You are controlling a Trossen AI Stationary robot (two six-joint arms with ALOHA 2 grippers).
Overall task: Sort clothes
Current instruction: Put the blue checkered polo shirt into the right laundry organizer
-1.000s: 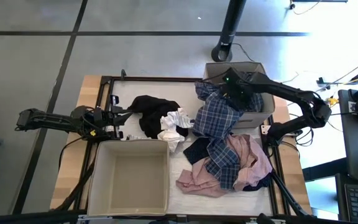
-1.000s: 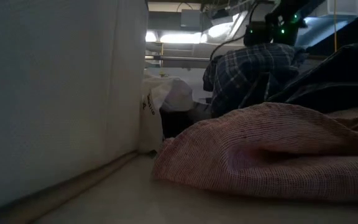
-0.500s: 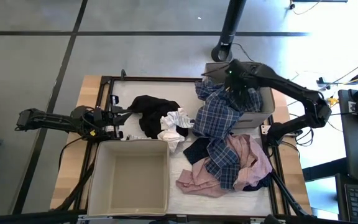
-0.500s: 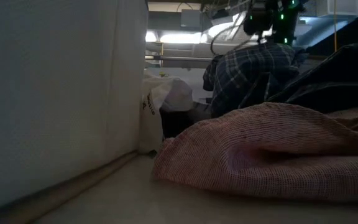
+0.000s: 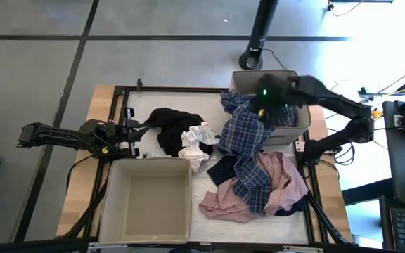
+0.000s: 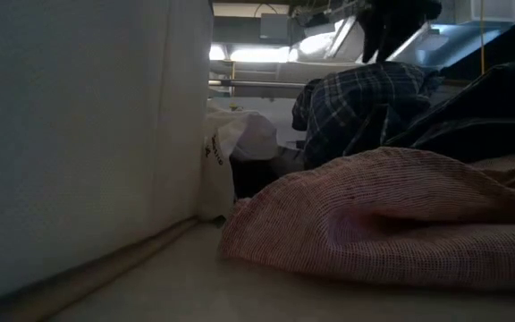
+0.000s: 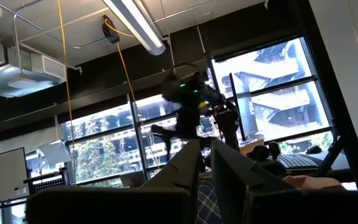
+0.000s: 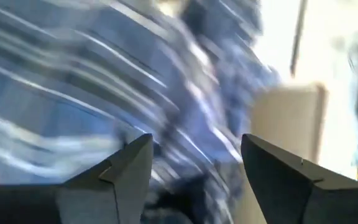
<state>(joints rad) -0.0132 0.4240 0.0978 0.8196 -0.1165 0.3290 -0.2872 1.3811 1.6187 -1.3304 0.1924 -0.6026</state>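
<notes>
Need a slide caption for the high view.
Right gripper open above plaid shirt draped over far box; left gripper waits.

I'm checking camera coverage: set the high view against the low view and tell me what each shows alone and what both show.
Only the high view shows both arms whole, the left claw beside the black garment, the far beige box and the inside of the near beige box. Only the low view shows the room's ceiling lights. Both show the blue plaid shirt, the dusty pink garment and the right claw above the shirt.

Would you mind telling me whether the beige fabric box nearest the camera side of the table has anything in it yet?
Empty. The high view looks straight into the beige fabric box and shows only its bare floor and walls; the clothes lie beside it on the table.
</notes>
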